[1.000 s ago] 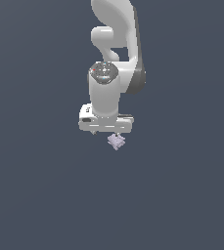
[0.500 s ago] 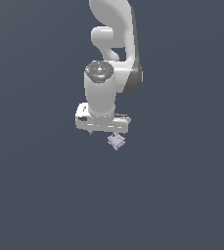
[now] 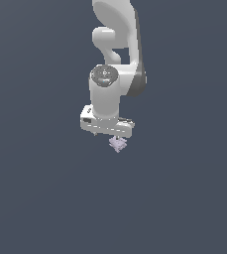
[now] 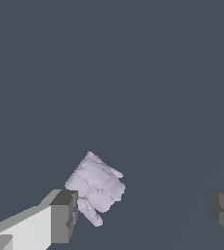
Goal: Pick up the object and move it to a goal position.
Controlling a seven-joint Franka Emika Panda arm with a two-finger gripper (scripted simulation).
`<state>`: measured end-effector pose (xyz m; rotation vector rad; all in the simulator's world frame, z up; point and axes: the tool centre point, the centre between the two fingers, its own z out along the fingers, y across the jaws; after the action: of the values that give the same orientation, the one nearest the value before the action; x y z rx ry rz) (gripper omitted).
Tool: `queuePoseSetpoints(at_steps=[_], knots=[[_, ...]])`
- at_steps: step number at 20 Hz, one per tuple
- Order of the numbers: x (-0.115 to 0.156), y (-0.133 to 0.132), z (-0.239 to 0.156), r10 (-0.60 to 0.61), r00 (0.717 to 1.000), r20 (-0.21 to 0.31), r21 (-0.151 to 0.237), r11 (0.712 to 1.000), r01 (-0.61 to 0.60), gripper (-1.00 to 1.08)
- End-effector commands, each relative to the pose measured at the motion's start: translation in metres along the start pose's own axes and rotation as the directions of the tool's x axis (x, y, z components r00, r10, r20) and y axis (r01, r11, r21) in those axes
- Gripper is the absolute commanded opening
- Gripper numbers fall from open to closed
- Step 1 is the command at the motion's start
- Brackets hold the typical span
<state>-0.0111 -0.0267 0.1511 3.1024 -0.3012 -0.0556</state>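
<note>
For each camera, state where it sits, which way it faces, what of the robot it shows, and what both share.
Exterior view: off the arm, its exact position unknown; it faces the white arm hanging over the lilac lump, with the pincer just above it.
Wrist view: on the wrist, looking past the pincer's two grey fingertips, spread wide, at the floor.
Shared: the lump and the pincer.

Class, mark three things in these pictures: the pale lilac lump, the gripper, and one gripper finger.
object (image 4: 95, 188): wrist view, middle of the lump.
gripper (image 4: 145, 212): wrist view, midway between the fingertips.
finger (image 4: 64, 216): wrist view, grey pad face.
</note>
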Motion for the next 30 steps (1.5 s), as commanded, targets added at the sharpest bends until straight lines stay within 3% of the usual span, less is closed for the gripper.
queuePoseSetpoints(at_steps=[1,10,20,30], knots=[[-0.003,-0.004,0.004,0.041,0.999,-0.002,0.003,0.999,-0.041,1.00],[-0.017,-0.021,0.026,0.246,0.969,-0.008,0.018,0.969,-0.246,1.00],[-0.034,-0.038,0.048,0.467,0.884,-0.010,0.033,0.884,-0.466,1.00],[-0.044,-0.045,0.060,0.576,0.817,-0.011,0.041,0.817,-0.576,1.00]])
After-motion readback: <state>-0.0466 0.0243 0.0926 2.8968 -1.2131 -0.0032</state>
